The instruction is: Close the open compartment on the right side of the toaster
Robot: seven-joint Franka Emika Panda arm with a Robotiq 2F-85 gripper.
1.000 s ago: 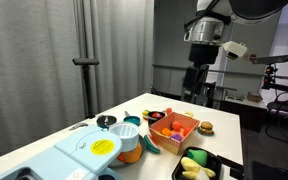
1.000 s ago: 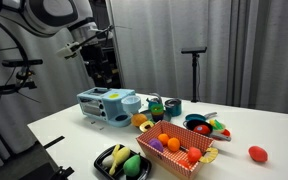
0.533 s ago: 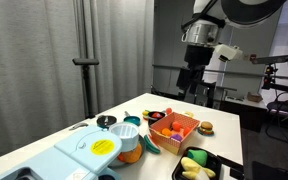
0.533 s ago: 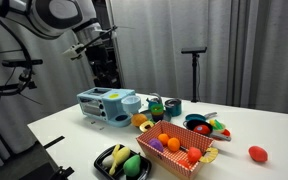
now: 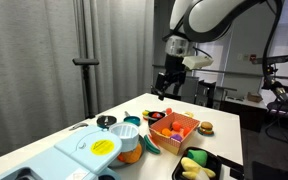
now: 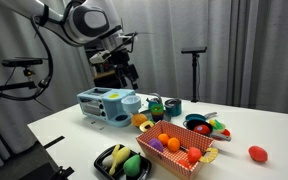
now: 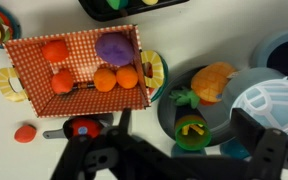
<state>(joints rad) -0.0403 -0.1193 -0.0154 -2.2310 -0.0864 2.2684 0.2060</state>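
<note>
The toaster point(image 6: 104, 105) is a pale-blue toy box with a yellow disc point(image 5: 104, 147) on top. It stands at the table's end and fills the lower left of an exterior view point(image 5: 79, 158). A rounded pale-blue cup with a white strainer top stands at its side. My gripper point(image 6: 124, 73) hangs high in the air above and beside the toaster, and it shows in both exterior views point(image 5: 165, 88). It is open and empty. In the wrist view its dark fingers point(image 7: 112, 140) frame a grey pan, with a pale-blue rounded part point(image 7: 276, 106) at the right edge.
An orange tray point(image 6: 176, 152) of toy food lies mid-table, and shows in the wrist view point(image 7: 79, 65). A black tray point(image 6: 122, 162) of fruit sits near the front edge. A grey pan point(image 7: 209, 115) holds an orange fruit and a green cup. A red toy point(image 6: 257, 153) lies apart.
The arm has swung sideways from behind the table towards the toaster's side and dropped slightly. The gripper stays open. Nothing on the table has moved.
</note>
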